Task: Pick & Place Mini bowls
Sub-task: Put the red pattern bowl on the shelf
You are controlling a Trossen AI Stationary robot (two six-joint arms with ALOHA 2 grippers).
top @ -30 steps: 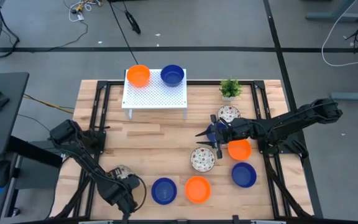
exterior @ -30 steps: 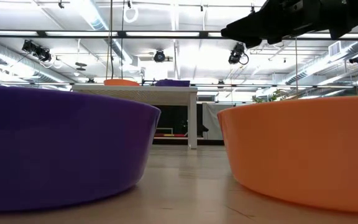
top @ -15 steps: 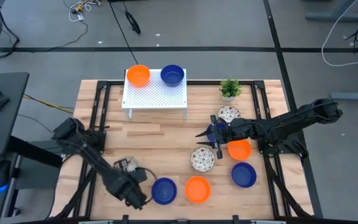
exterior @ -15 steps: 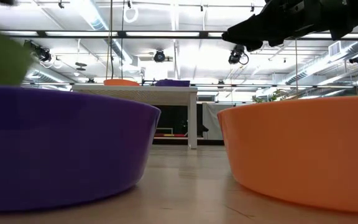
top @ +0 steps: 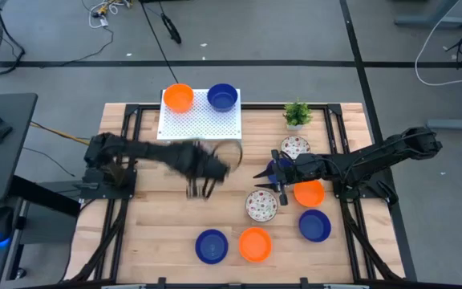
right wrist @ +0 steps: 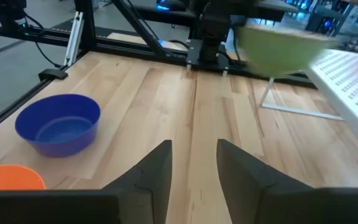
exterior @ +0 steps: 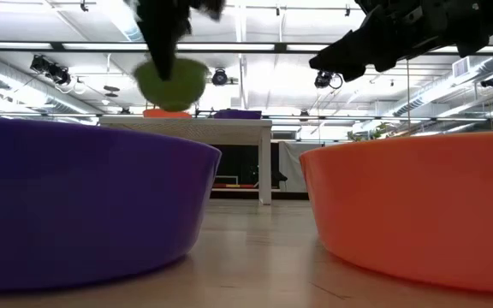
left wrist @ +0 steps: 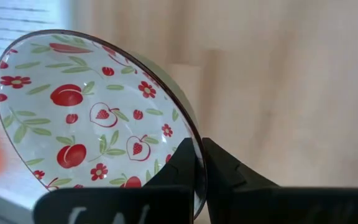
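My left gripper (top: 207, 171), blurred, hangs in front of the white rack (top: 200, 122), shut on a mini bowl (left wrist: 86, 118) that is white with red fruit inside and green outside (exterior: 171, 81). An orange bowl (top: 178, 97) and a blue bowl (top: 222, 97) stand on the rack. My right gripper (top: 265, 172) hovers open at the right, between two patterned bowls (top: 294, 148) (top: 261, 205), touching nothing. My left gripper pinches the patterned bowl's rim (left wrist: 194, 163), one finger inside the bowl and one outside. The fingers (exterior: 157, 34) come from above, pointing steeply down. The bowl hangs tilted below them, lifted clear of the table.
An orange bowl (top: 309, 193) and a blue bowl (top: 314, 225) lie under the right arm. Another blue bowl (top: 212, 246) and orange bowl (top: 255, 244) stand by the near edge. A small potted plant (top: 297, 114) stands far right of the rack. Bare wood lies at the left.
My left gripper has swung from the table's near left corner up and toward the far edge and the right, to just in front of the rack, turning as it went. The patterned bowl has gone with it and now hangs high above the table.
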